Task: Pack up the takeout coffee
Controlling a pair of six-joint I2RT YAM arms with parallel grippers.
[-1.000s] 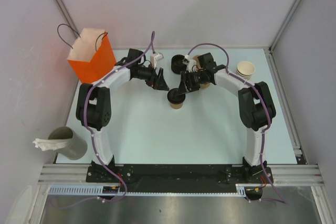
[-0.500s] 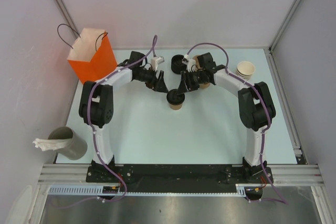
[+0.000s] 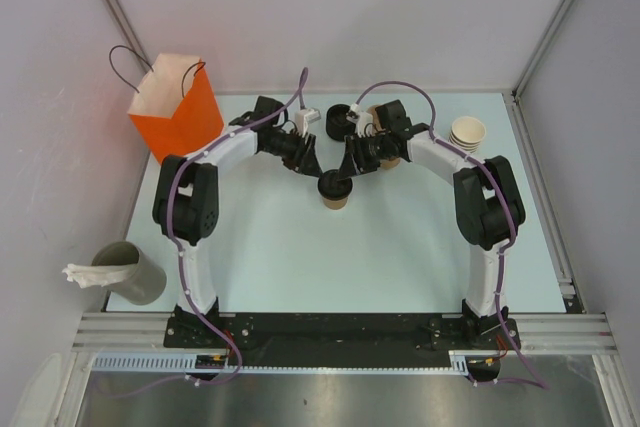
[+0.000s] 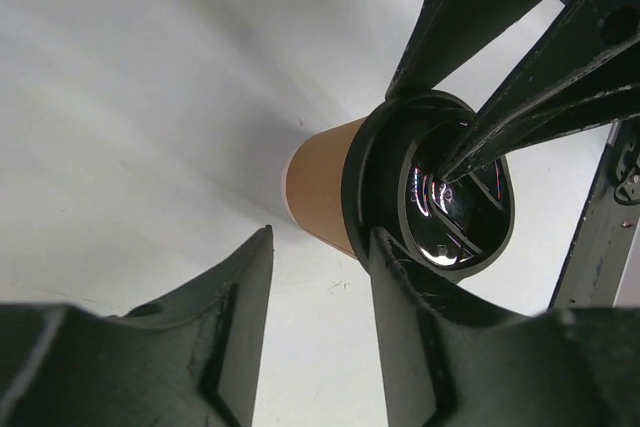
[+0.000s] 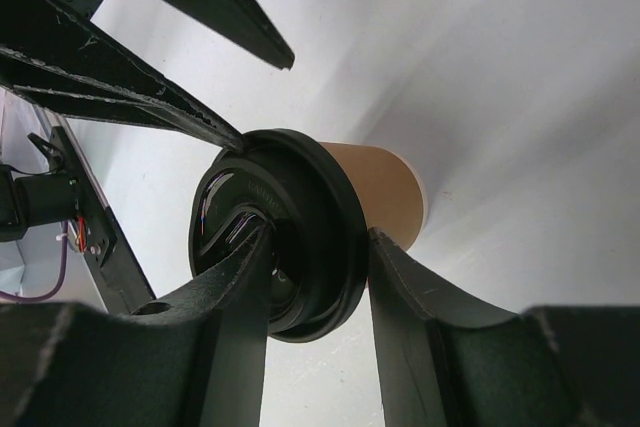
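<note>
The takeout coffee (image 3: 338,197) is a tan paper cup standing mid-table with its black lid (image 3: 332,185) on top. My right gripper (image 3: 345,173) reaches it from the right and is shut on the lid's edge. In the right wrist view one finger (image 5: 240,277) lies on the lid (image 5: 300,197) and the other sits against the cup wall (image 5: 385,182) under the rim. My left gripper (image 3: 317,171) comes from the left and is open. In the left wrist view one fingertip (image 4: 390,257) touches the lid's rim (image 4: 360,182), the other stands apart from the cup (image 4: 320,192).
An orange paper bag (image 3: 178,107) stands open at the back left. A stack of tan cups (image 3: 467,132) sits at the back right, and a black stack of lids (image 3: 338,119) behind the grippers. A grey cup with tissue (image 3: 128,272) stands off the table's left edge.
My left gripper has moved down a little at the cup, and its jaws have narrowed. The right gripper has closed in on the lid; the cup stays put.
</note>
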